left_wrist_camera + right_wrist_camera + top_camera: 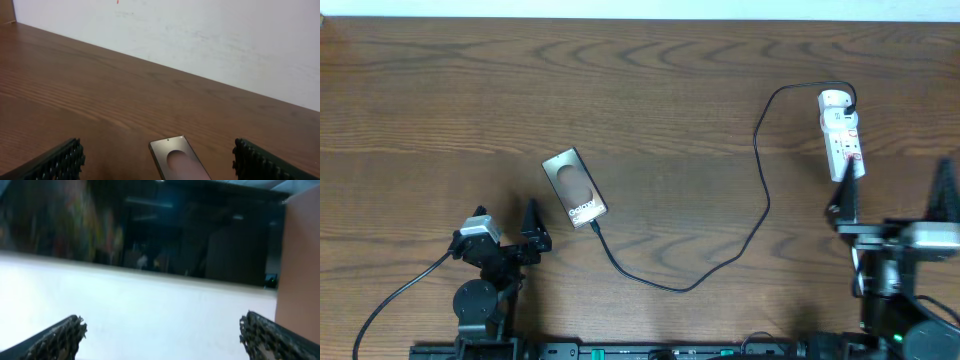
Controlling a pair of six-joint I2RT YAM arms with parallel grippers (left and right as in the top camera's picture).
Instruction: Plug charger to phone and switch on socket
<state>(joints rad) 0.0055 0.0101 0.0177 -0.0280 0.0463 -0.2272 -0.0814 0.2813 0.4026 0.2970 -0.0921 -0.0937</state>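
The bronze-brown phone [575,187] lies flat on the wooden table, left of centre; its top end also shows in the left wrist view [175,157]. The black charger cable [762,190] runs from the far end of the white socket strip [840,135] in a long curve, and its plug tip [594,229] lies at the phone's near end; I cannot tell if it is inserted. My left gripper [507,225] [157,152] is open and empty, just near-left of the phone. My right gripper [896,195] [162,330] is open and empty, high above the table.
The table's far edge meets a white wall [200,40]. The right wrist view shows a white surface, a brown panel and a dark background. A black lead [390,300] trails from the left arm's wrist to the near left.
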